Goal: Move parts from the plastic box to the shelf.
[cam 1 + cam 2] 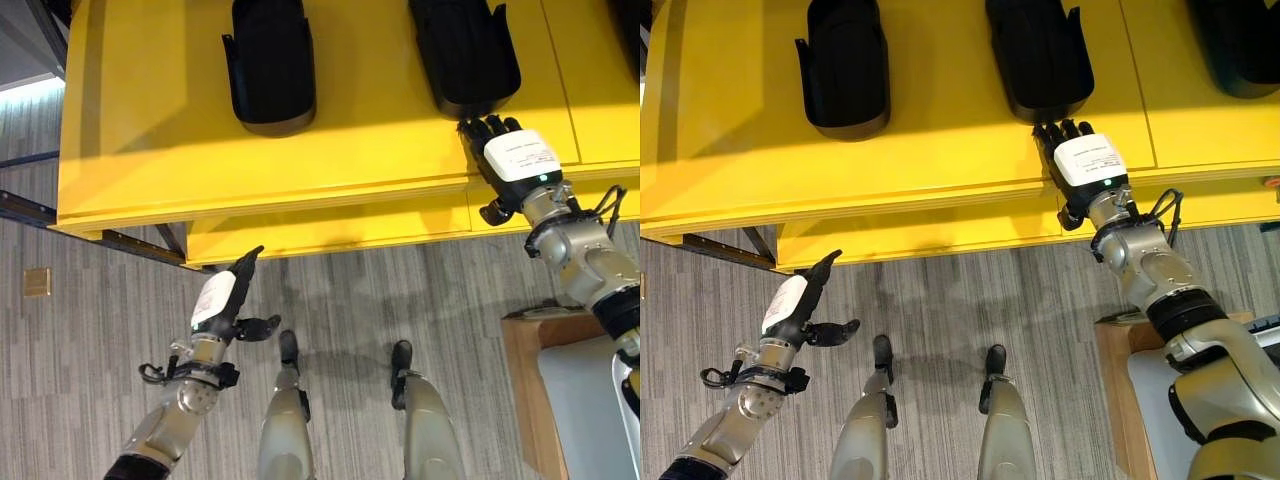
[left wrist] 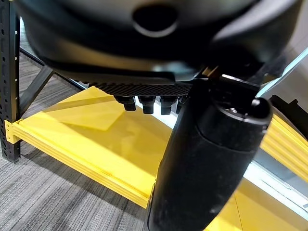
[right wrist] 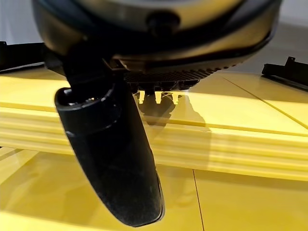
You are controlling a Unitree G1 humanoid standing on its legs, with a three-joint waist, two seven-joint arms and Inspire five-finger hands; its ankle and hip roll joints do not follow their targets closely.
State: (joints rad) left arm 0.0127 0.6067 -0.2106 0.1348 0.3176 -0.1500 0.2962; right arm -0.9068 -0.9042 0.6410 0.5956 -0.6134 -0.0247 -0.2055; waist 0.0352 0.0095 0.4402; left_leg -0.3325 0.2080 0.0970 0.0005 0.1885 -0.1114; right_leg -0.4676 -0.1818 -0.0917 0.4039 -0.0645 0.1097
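Two black moulded plastic parts sit on the top board of the bright yellow flat-boarded shelf point(image 1: 150, 120). One black part point(image 1: 270, 65) lies toward the robot's left. The other black part point(image 1: 465, 55) lies toward the right, its near rim just beyond the fingertips of the right hand point(image 1: 510, 155). Touching or a hair apart: cannot tell from either eye view. A third dark shape shows at the far right corner in the right eye view, cut off by the edge (probably another part, not sure).

Right hand: palm down over the shelf's front edge, fingers straight and pointing at the nearer part, nothing held. Its wrist view shows straight fingers above the yellow board with no object between them and the thumb.

Left hand point(image 1: 225, 300): low, over grey striped carpet floor point(image 1: 90, 380), in front of the shelf's lower board, fingers extended, thumb out to the side, empty.

Step in hand, as I judge it: placing on the shelf, at the release or nudge end; the right-hand part looks set down.

Next move likely calls for drawing the right hand clear without dragging the part, then going to the plastic box for another piece. A pale grey container edge on a wooden stand point(image 1: 525, 370) shows lower right; may be that box.
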